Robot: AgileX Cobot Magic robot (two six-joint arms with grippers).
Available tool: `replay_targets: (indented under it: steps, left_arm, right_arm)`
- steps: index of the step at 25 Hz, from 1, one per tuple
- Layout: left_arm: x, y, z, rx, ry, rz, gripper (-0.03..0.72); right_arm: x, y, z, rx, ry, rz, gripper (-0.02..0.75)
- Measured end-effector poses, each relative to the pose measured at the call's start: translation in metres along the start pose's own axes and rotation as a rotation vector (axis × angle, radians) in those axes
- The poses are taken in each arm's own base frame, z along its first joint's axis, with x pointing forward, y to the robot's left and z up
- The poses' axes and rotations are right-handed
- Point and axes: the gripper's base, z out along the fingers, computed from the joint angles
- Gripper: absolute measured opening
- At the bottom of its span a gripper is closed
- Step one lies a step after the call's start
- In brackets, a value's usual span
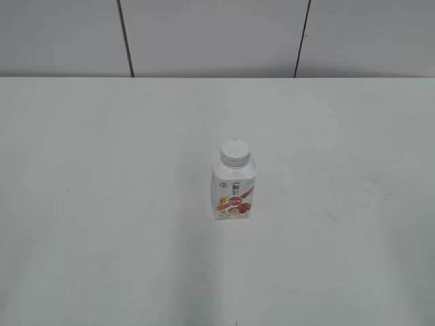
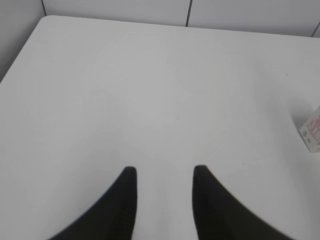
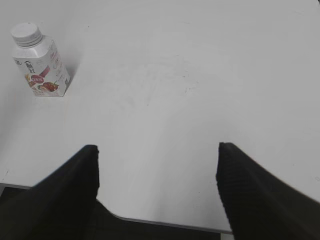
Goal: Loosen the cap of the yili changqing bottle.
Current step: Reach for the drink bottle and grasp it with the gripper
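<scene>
The yili changqing bottle stands upright in the middle of the white table, with its white ribbed cap on top. It also shows at the upper left of the right wrist view, with the cap on it, and only a corner of it shows at the right edge of the left wrist view. My left gripper is open and empty over bare table, far left of the bottle. My right gripper is wide open and empty near the table's front edge, well away from the bottle. Neither gripper shows in the exterior view.
The white table runs to a grey panelled wall at the back. The table's front edge lies just under my right gripper. The table's far left corner shows in the left wrist view.
</scene>
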Motion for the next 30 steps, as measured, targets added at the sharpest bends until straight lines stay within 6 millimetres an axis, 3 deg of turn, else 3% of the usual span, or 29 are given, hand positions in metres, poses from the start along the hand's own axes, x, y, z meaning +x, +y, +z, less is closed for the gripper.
replay_targets:
  steps: [30]
  left_arm:
    - [0.0, 0.0, 0.0, 0.0, 0.0, 0.0, 0.241]
  right_arm:
    - [0.0, 0.0, 0.0, 0.0, 0.0, 0.0, 0.575]
